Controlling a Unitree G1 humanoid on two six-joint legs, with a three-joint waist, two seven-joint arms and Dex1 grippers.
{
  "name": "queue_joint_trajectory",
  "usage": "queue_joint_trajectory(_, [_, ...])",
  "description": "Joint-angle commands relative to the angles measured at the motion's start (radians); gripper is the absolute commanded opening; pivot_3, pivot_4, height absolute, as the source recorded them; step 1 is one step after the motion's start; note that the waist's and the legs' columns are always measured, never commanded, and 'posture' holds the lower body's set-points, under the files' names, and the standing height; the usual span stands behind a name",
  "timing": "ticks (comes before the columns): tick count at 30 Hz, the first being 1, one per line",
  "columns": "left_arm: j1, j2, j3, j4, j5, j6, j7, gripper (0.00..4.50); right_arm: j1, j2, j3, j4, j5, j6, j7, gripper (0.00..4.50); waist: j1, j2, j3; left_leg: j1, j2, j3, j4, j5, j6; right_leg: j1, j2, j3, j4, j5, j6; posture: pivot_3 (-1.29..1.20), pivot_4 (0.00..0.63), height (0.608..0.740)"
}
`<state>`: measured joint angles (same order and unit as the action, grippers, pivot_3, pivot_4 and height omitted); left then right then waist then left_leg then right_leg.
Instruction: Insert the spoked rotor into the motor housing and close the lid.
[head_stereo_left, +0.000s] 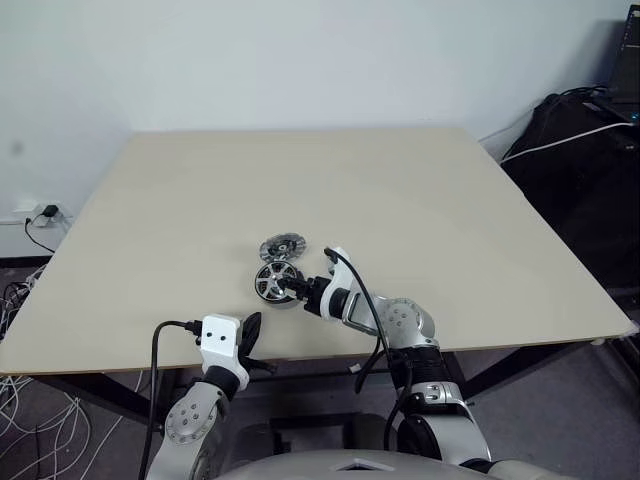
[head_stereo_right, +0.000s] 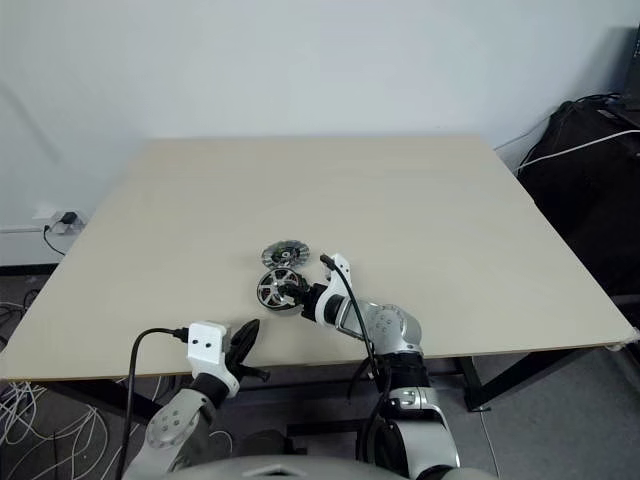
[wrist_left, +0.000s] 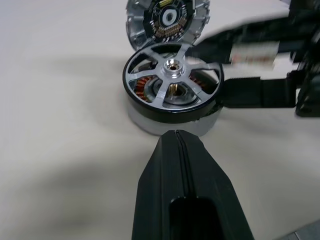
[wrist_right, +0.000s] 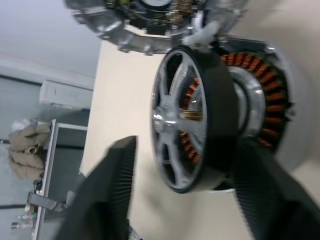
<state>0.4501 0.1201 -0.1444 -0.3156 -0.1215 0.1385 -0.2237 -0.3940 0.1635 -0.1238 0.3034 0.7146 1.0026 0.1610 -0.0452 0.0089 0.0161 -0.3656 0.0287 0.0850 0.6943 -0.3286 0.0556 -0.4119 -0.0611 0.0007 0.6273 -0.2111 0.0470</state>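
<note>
Head views: one desk (head_stereo_left: 450, 220) carries two motor parts, a rotor (head_stereo_left: 274, 283) resting on its housing (wrist_left: 172, 122), and one lid (head_stereo_left: 282, 246) lying flat just beyond it. Two arms reach in from the near edge. The right arm stretches forward over the desk with its wrist bent toward the robot's left, so the right end effector (head_stereo_left: 299, 291) meets the rotor from the side. The left arm stays low at the near edge, its left end effector (head_stereo_left: 250, 335) pointing forward, well short of the rotor.

Left wrist view: the left end effector (wrist_left: 179, 137) has its two fingers pressed together, holding nothing. The rotor, six spokes around a silver hub, stands straight ahead of the tips, near but apart. The lid (wrist_left: 167, 20) lies past the rotor, its inner face up. The right end effector (wrist_left: 227, 70) comes in from the side, one finger over the rotor's top face and one at the side of its rim.

Right wrist view: the right end effector (wrist_right: 185, 165) has its fingers spread apart, one on each side of the rotor (wrist_right: 192, 120). They seem to stand just clear of the black rim, though blur makes contact hard to judge. Copper windings (wrist_right: 260, 85) show behind the rim. The lid (wrist_right: 155, 22) sits just past the rotor, touching or nearly so.
</note>
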Motion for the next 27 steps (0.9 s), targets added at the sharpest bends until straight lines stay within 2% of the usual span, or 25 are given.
queue_joint_trajectory(1, [-0.011, -0.001, 0.01, 0.006, -0.007, -0.049, -0.012, 0.0, 0.001, 0.023, -0.015, -0.023, -0.005, -0.02, -0.01, 3.93, 0.0, 0.0, 0.0, 0.002, 0.0, 0.0, 0.0, 0.0, 0.0, 0.0, 0.0, 0.0, 0.0, 0.0, 0.0, 0.0, 0.0, 0.74])
queue_joint_trajectory(3, [-0.009, -0.001, 0.011, 0.015, -0.008, -0.059, -0.014, 0.0, 0.004, 0.022, -0.017, -0.035, -0.001, -0.015, -0.01, 4.47, 0.0, 0.0, -0.001, 0.005, 0.0, 0.0, 0.0, 0.0, 0.0, 0.0, 0.0, 0.0, 0.0, 0.0, 0.0, 0.0, 0.0, 0.74])
queue_joint_trajectory(8, [-0.003, -0.004, 0.012, 0.027, -0.01, -0.076, -0.017, 0.0, 0.021, 0.016, -0.019, -0.088, 0.012, 0.009, -0.014, 4.47, 0.0, 0.0, 0.0, 0.004, 0.0, 0.0, 0.0, 0.0, 0.0, -0.002, -0.002, 0.0, 0.0, 0.0, 0.0, 0.0, 0.0, 0.74])
queue_joint_trajectory(14, [0.002, -0.008, 0.005, 0.009, -0.008, -0.069, -0.013, 0.0, 0.03, 0.006, -0.041, -0.112, 0.011, 0.009, -0.021, 4.47, 0.002, 0.0, -0.001, -0.004, 0.0, 0.0, -0.001, 0.0, 0.0, -0.004, -0.001, 0.0, 0.0, 0.0, 0.0, 0.0, 0.0, 0.74])
queue_joint_trajectory(21, [0.011, -0.003, 0.0, -0.025, -0.008, -0.051, -0.012, 0.0, 0.05, -0.002, -0.067, -0.185, 0.035, -0.013, 0.003, 4.47, 0.002, 0.0, -0.001, -0.004, -0.001, 0.0, -0.001, 0.0, 0.0, -0.004, -0.001, 0.0, 0.0, 0.0, 0.0, 0.0, 0.0, 0.74])
queue_joint_trajectory(25, [0.012, -0.001, -0.001, -0.037, -0.007, -0.04, -0.013, 0.0, 0.066, -0.012, -0.064, -0.244, 0.032, -0.021, 0.006, 3.66, 0.0, 0.0, -0.001, -0.004, 0.0, 0.0, -0.001, 0.0, 0.0, -0.004, -0.001, 0.0, 0.0, 0.0, 0.0, 0.0, 0.0, 0.74])
queue_joint_trajectory(27, [0.011, -0.001, -0.001, -0.04, -0.007, -0.035, -0.012, 0.0, 0.076, -0.019, -0.053, -0.273, 0.02, -0.038, 0.009, 2.96, 0.0, 0.001, 0.0, -0.004, 0.0, 0.0, -0.001, 0.0, 0.0, -0.004, -0.001, 0.0, 0.0, 0.0, 0.0, 0.0, 0.0, 0.74])
